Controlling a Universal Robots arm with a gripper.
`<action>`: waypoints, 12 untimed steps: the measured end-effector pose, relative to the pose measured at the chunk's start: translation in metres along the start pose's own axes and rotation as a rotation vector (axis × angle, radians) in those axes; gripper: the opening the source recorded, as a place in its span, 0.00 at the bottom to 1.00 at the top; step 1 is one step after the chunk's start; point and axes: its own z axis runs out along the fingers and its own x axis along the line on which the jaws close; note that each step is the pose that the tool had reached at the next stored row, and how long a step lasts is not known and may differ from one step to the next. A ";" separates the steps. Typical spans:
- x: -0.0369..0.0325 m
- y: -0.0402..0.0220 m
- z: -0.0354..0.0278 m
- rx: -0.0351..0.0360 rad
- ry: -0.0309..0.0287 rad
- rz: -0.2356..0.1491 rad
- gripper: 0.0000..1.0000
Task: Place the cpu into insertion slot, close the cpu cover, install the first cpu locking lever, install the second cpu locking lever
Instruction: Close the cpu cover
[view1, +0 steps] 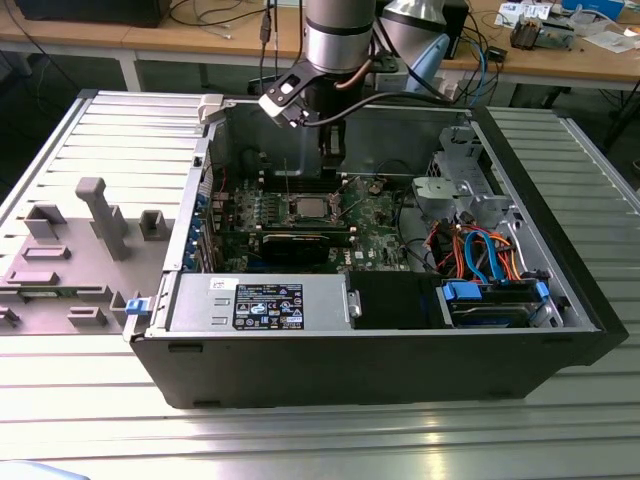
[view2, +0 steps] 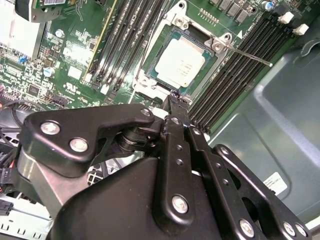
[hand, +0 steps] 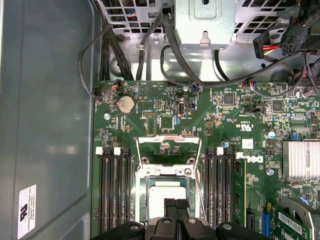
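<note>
The gripper is the closest thing in the second wrist view. Its black linkage looms in front, and its two fingers are drawn together until the tips meet, with nothing between them. The tips hang just over one edge of the insertion slot. The cpu lies flat inside the slot, silver-grey top up and square with the rim. A thin locking lever sticks out sideways across the memory slots, unlatched.

In the first wrist view the gripper again has closed, empty tips, which overlap one edge of the cpu. The insertion slot frames the chip. On the side of the slot away from the gripper, the cpu cover stands swung back, and the green circuit board shows through its window.

In the exterior view the gripper reaches down into the open computer case, which sits on the slatted desk. It hovers close above the cpu.

As I judge it, the placing step is done, since the chip is seated and nothing grips it. Closing the cover looks like the step in hand. That calls for the closed tips to get behind the raised frame and tip it over onto the chip gently, without brushing the chip out of square. The levers can only be latched once the cover lies flat.
</note>
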 end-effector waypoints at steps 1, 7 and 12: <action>0.0000 0.0003 0.0000 0.0000 0.0000 0.000 0.11; 0.0000 0.0017 0.0000 0.0000 0.0000 0.000 0.11; 0.0000 0.0030 0.0001 0.0000 0.0000 0.000 0.11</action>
